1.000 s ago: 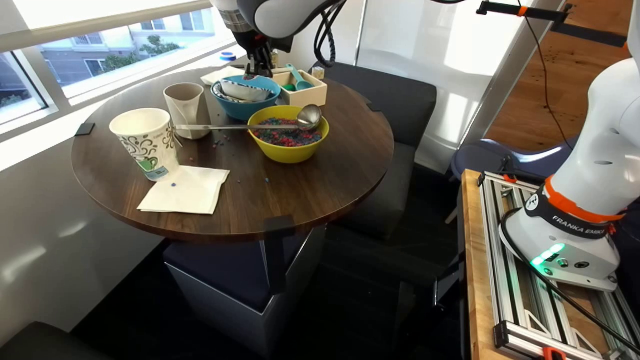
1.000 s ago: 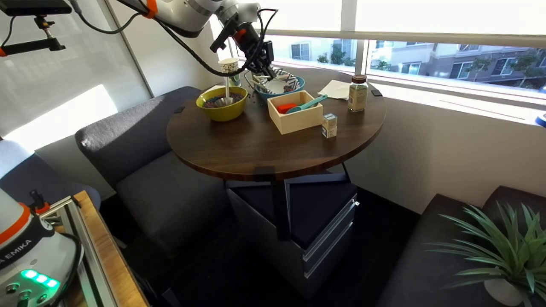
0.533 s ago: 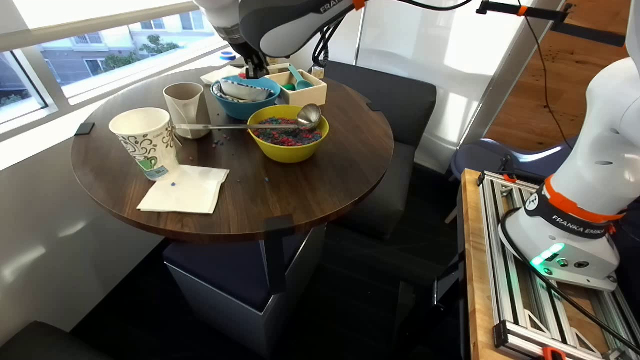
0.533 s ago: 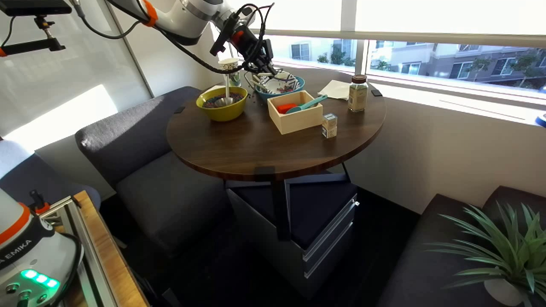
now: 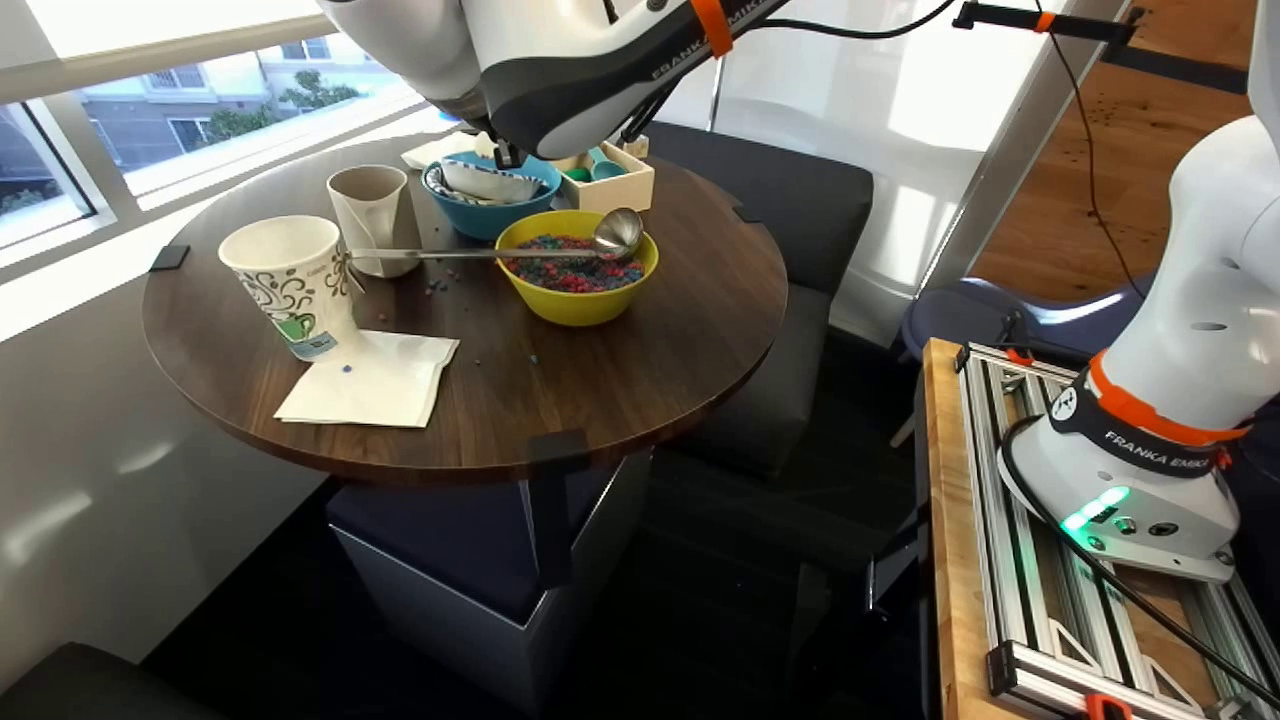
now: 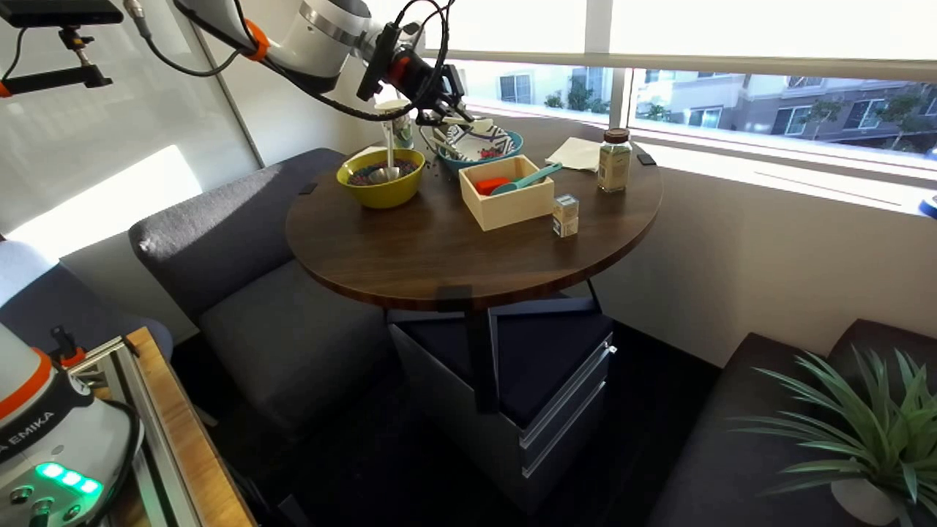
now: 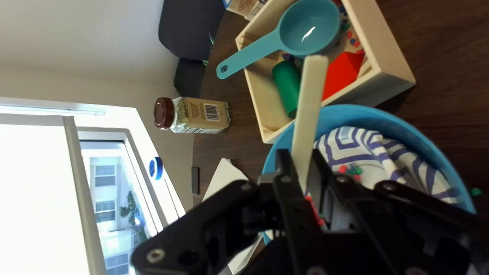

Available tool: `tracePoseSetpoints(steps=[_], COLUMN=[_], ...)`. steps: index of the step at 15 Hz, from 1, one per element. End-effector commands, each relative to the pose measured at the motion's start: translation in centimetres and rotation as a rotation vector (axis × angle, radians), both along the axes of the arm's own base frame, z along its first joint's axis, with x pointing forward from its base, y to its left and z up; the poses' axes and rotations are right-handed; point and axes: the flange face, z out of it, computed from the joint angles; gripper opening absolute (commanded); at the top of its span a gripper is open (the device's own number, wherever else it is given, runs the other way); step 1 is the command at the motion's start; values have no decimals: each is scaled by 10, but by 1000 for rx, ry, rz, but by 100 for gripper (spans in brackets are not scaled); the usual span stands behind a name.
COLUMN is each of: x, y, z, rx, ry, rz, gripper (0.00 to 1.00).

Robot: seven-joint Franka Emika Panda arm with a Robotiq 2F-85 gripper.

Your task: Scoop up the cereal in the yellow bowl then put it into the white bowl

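Observation:
The yellow bowl point(image 5: 575, 308) stands on the round table and holds the cereal point(image 5: 575, 280), a heap of red, blue and dark bits. It also shows in an exterior view point(image 6: 384, 195). My gripper point(image 7: 300, 154) is shut on a pale narrow utensil point(image 7: 310, 95) above the blue bowl point(image 7: 351, 114). The utensil's pale head also shows in an exterior view point(image 6: 479, 126). The blue bowl is lined with a white patterned cloth point(image 7: 347, 141), with a few red and green bits in it. The white bowl shows inside the blue bowl.
A metal ladle point(image 5: 618, 232) rests across the yellow bowl. A wooden box point(image 7: 393, 65) with a blue scoop point(image 7: 309, 28) stands beside the blue bowl. A beige cup point(image 5: 375, 215), a paper cup point(image 5: 290, 280), napkins point(image 5: 375, 385) and a spice jar point(image 6: 613, 161) stand around.
The forearm and wrist have come lower and tilted over the blue bowl. The utensil has turned, and its pale head now shows. Red bits seen near its end earlier no longer show there.

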Motion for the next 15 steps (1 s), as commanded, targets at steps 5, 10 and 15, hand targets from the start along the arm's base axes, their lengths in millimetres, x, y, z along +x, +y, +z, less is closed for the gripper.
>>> tracePoseSetpoints(steps=[5, 10, 15], x=[-12, -16, -19], y=[7, 12, 20], z=[-14, -19, -9], rx=[-170, -204, -104], ry=[84, 108, 118], rz=[88, 136, 108], gripper=[4, 4, 4])
